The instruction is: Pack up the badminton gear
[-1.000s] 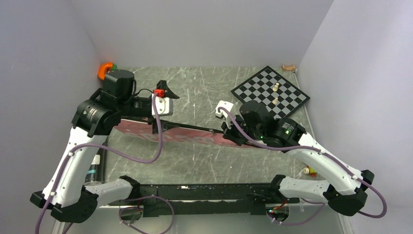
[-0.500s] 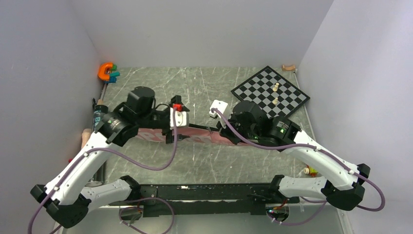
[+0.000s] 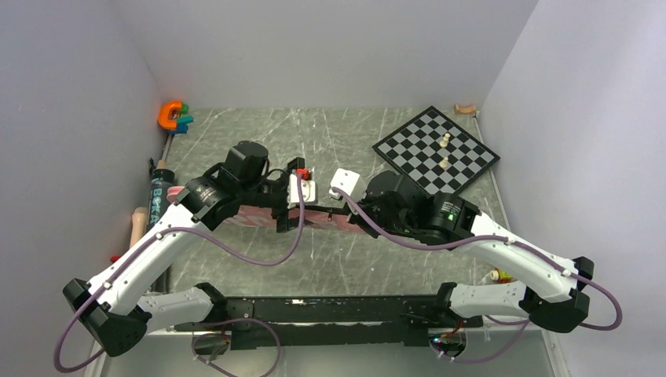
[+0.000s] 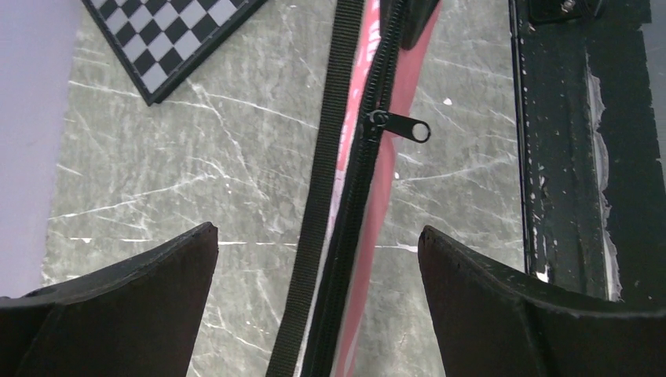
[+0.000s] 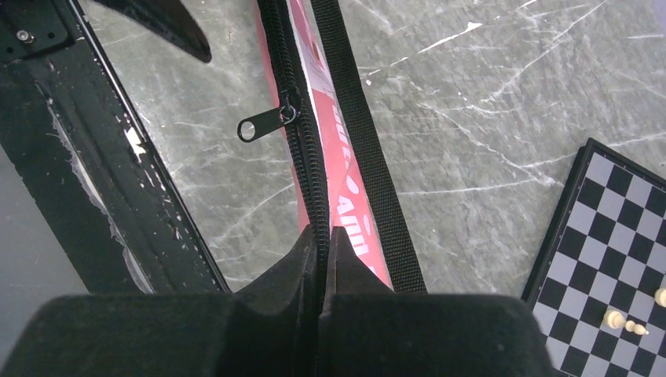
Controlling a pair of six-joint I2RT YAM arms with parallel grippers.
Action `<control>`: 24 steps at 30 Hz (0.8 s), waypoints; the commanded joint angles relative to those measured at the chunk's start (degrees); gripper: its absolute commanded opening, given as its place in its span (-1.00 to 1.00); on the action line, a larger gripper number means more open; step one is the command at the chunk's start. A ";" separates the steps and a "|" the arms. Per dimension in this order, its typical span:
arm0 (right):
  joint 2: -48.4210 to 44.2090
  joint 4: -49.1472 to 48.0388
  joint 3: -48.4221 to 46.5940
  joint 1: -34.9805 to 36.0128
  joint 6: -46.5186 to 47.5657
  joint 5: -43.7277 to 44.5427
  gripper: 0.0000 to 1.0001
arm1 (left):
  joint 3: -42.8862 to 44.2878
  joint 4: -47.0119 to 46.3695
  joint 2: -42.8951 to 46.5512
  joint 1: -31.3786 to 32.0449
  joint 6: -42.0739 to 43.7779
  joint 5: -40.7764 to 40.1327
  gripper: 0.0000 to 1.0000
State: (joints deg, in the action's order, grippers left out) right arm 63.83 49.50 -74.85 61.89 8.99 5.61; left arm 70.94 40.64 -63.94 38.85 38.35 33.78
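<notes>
The pink racket bag (image 3: pixel 247 216) is held up lengthwise over the middle of the table, its black zipper edge turned up. My right gripper (image 5: pixel 322 232) is shut on that zipper edge (image 5: pixel 302 173), just behind the black zipper pull (image 5: pixel 263 126). My left gripper (image 4: pixel 316 232) hangs open above the same bag. The zipper line (image 4: pixel 357 204) and the black strap (image 4: pixel 326 173) run between its fingers without touching them, and the zipper pull (image 4: pixel 408 128) lies just ahead. A long dark tube (image 3: pixel 161 192) lies along the left wall.
The chessboard (image 3: pixel 436 149) with pale pieces sits at the back right, close to the right arm. An orange C-shaped toy (image 3: pixel 169 115) is in the back left corner. A small white and orange object (image 3: pixel 496 275) lies at the right edge. The black base rail (image 3: pixel 338 310) spans the near edge.
My left arm has come down and slightly toward the middle, over the bag, uncovering more of the tube and the orange toy. The right arm has shifted slightly left, still shut on the bag.
</notes>
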 commanded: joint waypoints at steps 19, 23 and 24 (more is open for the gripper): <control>0.38 -9.03 -4.57 5.12 0.50 4.79 -1.00 | -5.87 3.25 2.02 1.97 4.39 -2.97 0.77; 0.92 -9.17 -4.42 5.80 0.12 5.19 -1.00 | -2.86 1.81 1.16 1.96 3.13 -3.10 0.71; 1.05 -9.23 -4.28 5.90 0.02 5.27 -1.00 | -1.93 2.08 0.88 1.96 2.81 -2.68 0.69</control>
State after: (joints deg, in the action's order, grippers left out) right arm 65.34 47.90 -75.00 66.89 9.28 9.15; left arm 65.08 44.12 -63.48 40.53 42.26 30.68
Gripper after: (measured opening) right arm 0.042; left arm 0.857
